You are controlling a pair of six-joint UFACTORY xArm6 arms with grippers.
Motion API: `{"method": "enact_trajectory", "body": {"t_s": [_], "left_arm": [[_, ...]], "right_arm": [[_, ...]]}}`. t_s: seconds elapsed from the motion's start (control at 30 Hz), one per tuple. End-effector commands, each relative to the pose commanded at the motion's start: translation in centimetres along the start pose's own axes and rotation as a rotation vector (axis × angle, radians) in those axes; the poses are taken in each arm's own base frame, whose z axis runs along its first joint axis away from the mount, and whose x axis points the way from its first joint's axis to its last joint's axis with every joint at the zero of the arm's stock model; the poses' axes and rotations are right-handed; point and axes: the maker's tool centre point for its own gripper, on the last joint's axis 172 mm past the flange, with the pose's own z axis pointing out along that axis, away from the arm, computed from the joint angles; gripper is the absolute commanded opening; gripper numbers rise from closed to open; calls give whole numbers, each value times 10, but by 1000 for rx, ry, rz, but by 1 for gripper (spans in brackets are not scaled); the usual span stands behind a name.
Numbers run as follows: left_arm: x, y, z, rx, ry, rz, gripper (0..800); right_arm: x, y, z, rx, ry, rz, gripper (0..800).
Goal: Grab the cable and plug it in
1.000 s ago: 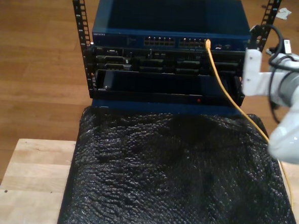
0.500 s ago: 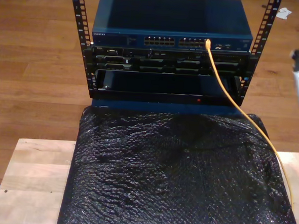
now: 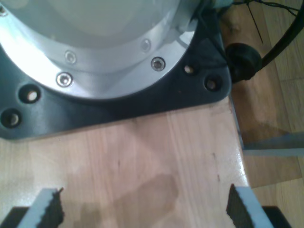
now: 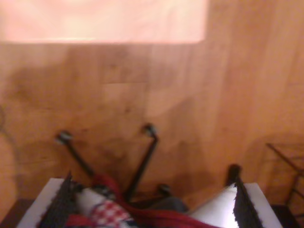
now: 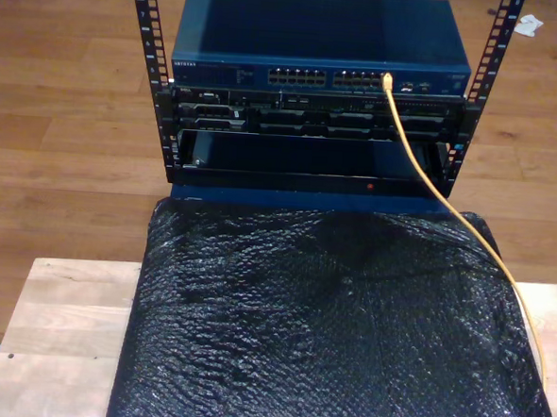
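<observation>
The orange-yellow cable (image 5: 421,168) has its end seated in a port (image 5: 388,80) on the front of the blue switch (image 5: 317,36). From there it runs down toward the exterior view's right, over the black padded mat (image 5: 328,325). My first gripper (image 3: 145,211) is open above a bare wooden tabletop (image 3: 152,156), beside a silver arm base on a black plate (image 3: 95,57). My second gripper (image 4: 152,204) is open too, looking down at a blurred wooden floor. Neither holds anything.
The switch sits in a black rack (image 5: 147,40) above darker units and an open bay (image 5: 300,158). A light wooden table (image 5: 63,328) carries the mat. Under my second gripper are thin black legs (image 4: 147,156) and a red chequered item (image 4: 109,211) on the floor.
A white arm at the exterior view's right, next to the rack, has drawn away to the right and left the picture. The cable stays plugged into the switch.
</observation>
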Motion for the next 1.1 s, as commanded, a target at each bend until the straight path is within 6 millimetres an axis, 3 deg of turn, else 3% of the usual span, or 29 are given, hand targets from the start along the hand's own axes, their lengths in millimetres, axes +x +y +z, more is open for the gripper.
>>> {"method": "enact_trajectory", "body": {"t_s": [0.17,0.43,0.7,0.9,1.1], "left_arm": [[0,0,0,0,2,0,800],[0,0,0,0,0,0,800],[0,0,0,0,0,0,800],[0,0,0,0,0,0,800],[0,0,0,0,2,0,800]], "right_arm": [[0,-55,-5,90,73,11,798],[-2,-119,-20,151,131,48,798],[2,-182,-21,174,162,58,798],[15,-225,-17,172,158,52,798],[38,-255,-8,175,182,52,798]]}}
